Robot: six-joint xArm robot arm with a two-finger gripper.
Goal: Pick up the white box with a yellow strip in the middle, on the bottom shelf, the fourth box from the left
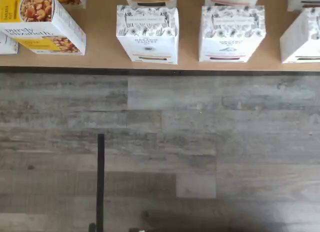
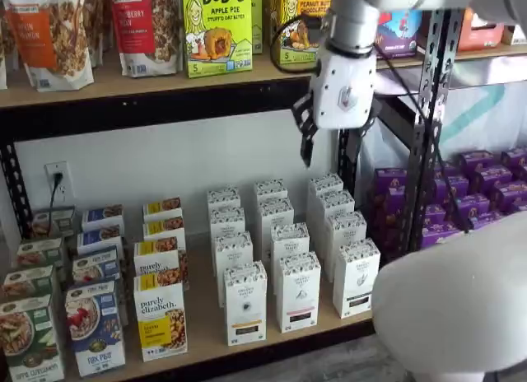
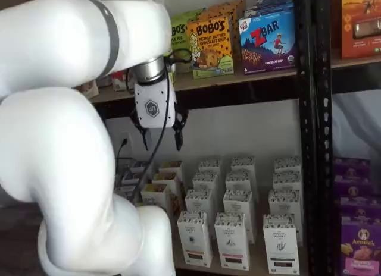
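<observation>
The white box (image 1: pixel 147 34) stands in the front row of the bottom shelf (image 1: pixel 100 59), right of a "purely elizabeth" box. It has a speckled top band and a short yellowish strip low on its front. It shows in both shelf views (image 2: pixel 245 304) (image 3: pixel 194 239). Alike white cartons stand behind it and to its right. My gripper (image 3: pixel 159 136) hangs high above the bottom shelf (image 2: pixel 206 349), just under the upper shelf. Its black fingers (image 3: pixel 178 136) stand apart with a plain gap, holding nothing. In a shelf view the gripper (image 2: pixel 305 139) shows side-on, above the white cartons.
The "purely elizabeth" box (image 2: pixel 160 324) and cereal boxes stand left of the white box. A white carton with a pinkish strip (image 1: pixel 231 34) stands to its right. Purple boxes (image 2: pixel 486 184) lie beyond a black upright (image 2: pixel 432 110). Grey plank floor (image 1: pixel 160 142) runs in front.
</observation>
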